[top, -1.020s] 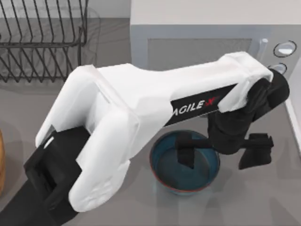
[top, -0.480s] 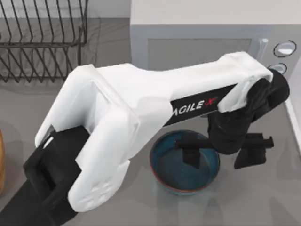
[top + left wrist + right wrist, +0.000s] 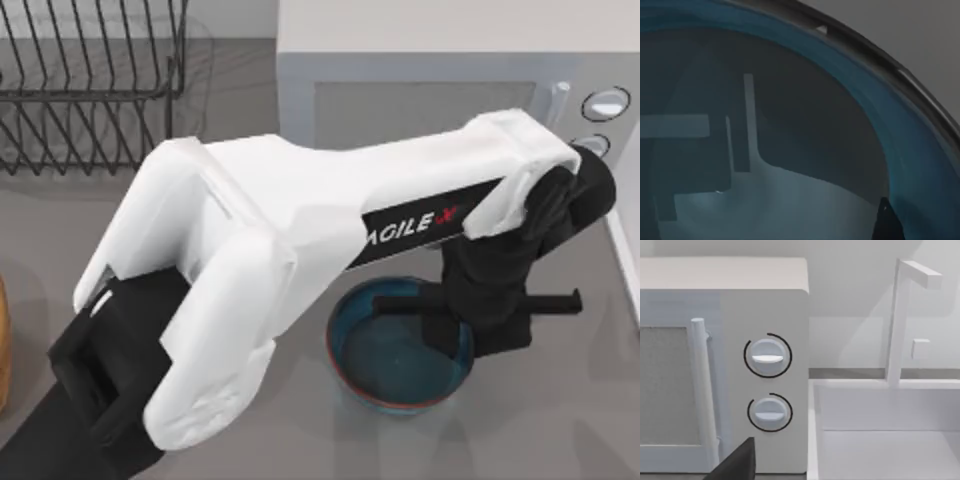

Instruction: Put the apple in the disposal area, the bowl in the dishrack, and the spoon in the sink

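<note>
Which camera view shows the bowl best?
The top view: the whole round teal bowl sits on the table below the microwave, with the left gripper at its rim. The left wrist view gives a close look at its inner wall.

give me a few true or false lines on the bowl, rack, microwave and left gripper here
1. The bowl sits in the dishrack. False: it rests on the table, in front of the microwave.
2. The left gripper is at the bowl's right rim. True.
3. The bowl holds an apple. False: its visible inside is bare.
4. The microwave has two round knobs. True.
5. The dishrack stands at the table's right. False: it stands at the back left.
</note>
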Robot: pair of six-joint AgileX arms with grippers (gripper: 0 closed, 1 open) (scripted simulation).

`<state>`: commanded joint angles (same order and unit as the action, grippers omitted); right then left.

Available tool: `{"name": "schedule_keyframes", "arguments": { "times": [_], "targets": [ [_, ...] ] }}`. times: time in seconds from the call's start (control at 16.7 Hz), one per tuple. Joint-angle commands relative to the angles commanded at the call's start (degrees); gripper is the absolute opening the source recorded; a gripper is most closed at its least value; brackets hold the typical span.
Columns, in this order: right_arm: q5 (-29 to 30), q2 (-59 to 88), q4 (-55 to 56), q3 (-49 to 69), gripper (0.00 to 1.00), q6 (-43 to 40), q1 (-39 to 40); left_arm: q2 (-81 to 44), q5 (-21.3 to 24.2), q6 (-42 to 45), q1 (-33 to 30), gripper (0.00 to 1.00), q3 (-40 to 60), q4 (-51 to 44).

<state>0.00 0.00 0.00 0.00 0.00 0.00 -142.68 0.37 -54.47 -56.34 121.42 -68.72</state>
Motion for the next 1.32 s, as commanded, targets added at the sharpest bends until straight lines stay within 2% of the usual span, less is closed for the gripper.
{"name": "schedule_keyframes", "arguments": {
  "times": [0.72, 1.14, 1.32],
  "targets": [
    [0.0, 0.0, 0.0, 0.0, 1.0, 0.0, 0.0, -0.31, -0.06, 0.05, -0.04, 0.0, 2.1, -2.14],
    [0.0, 0.0, 0.0, 0.0, 1.0, 0.0, 0.0, -3.44, -0.05, -0.2, -0.15, 0.0, 24.58, -20.25],
    [0.0, 0.0, 0.0, 0.0, 1.0, 0.0, 0.0, -4.28, 0.04, -0.05, -0.07, 0.0, 30.58, -26.05]
  ]
}}
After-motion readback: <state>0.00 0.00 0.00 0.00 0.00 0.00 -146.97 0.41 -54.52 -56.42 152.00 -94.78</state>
